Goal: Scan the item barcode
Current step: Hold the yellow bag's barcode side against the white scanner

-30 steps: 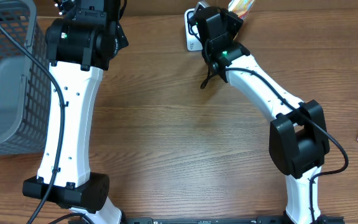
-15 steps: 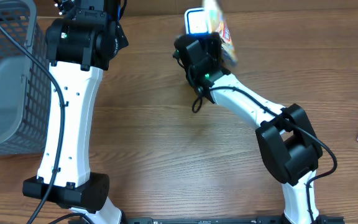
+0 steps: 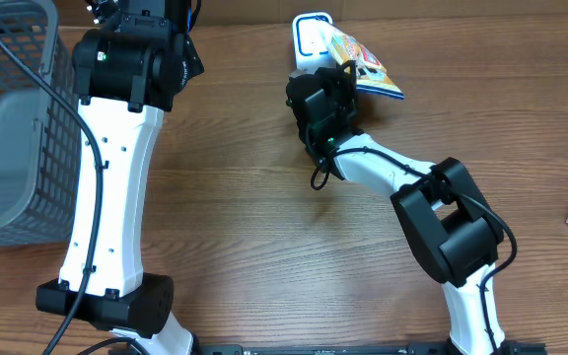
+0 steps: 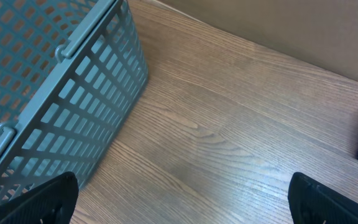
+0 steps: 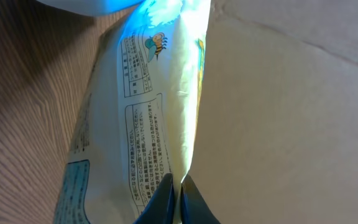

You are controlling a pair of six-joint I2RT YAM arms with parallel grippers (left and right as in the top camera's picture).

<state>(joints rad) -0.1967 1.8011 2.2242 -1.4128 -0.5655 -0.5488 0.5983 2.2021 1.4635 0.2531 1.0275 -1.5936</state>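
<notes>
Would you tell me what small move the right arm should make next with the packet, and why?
Probably shift the packet a little further over the scanner. The right gripper is shut on the packet's edge, and in the overhead view the packet only reaches one edge of the scanner, so its printed face may not yet be read.

- A yellow printed plastic snack packet (image 3: 365, 67), tilted, its back panel of black print (image 5: 143, 134) showing.
- A white, blue-rimmed barcode scanner (image 3: 311, 35) just beside it.
</notes>
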